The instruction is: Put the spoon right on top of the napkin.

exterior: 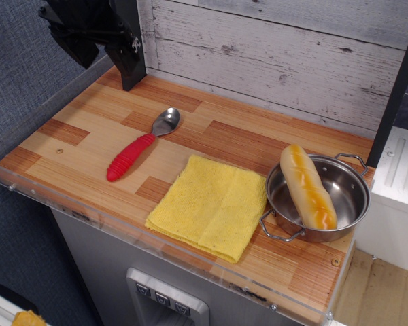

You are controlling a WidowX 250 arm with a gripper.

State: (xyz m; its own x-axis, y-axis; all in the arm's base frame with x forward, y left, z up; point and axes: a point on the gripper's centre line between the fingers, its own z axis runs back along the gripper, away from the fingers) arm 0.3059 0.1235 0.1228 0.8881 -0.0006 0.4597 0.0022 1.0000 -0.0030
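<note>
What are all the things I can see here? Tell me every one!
spoon: one, shiny metal bowl with a ribbed red handle, lying on the wood left of the cloth, not touching it.
napkin: one, yellow, fuzzy and folded, flat near the front edge.
steel pot: one, silver with two handles, at the right end of the counter.
bread roll: one, golden brown, leaning in the pot with one end over the rim.
wooden counter: one, brown striped planks, with a clear plastic rim.
gripper: one, black, up in the top left corner, above the counter's back left; open.
</note>
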